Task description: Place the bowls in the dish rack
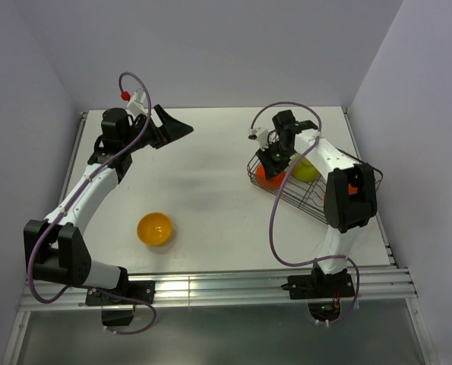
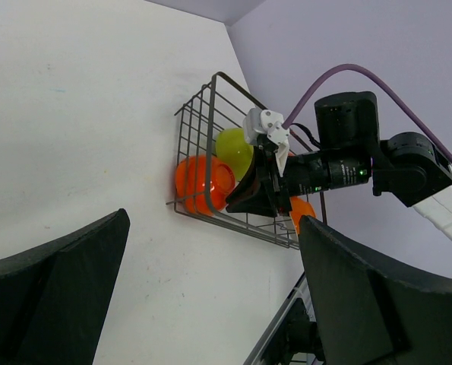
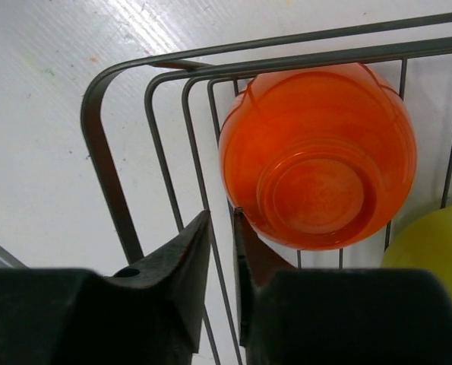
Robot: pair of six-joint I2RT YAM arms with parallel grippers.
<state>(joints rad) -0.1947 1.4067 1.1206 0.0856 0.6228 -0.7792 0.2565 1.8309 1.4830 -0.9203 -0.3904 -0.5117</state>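
The dish rack (image 1: 286, 199) stands at the right of the table. In it are a red-orange bowl (image 1: 270, 178) on edge at the left end, a lime green bowl (image 1: 306, 170) and another red-orange bowl (image 1: 353, 190), partly hidden by the right arm. A yellow-orange bowl (image 1: 155, 228) sits on the table near the front left. No white bowl shows. My right gripper (image 3: 219, 217) is over the rack's left end, barely open and empty, its right finger touching the red-orange bowl (image 3: 317, 156). My left gripper (image 1: 178, 129) is wide open and empty, raised at the back left.
The left wrist view shows the rack (image 2: 210, 99) from the side, with my right gripper (image 2: 250, 199) low against its bowls. Walls close the table at the back and sides. A metal rail (image 1: 233, 285) runs along the front edge.
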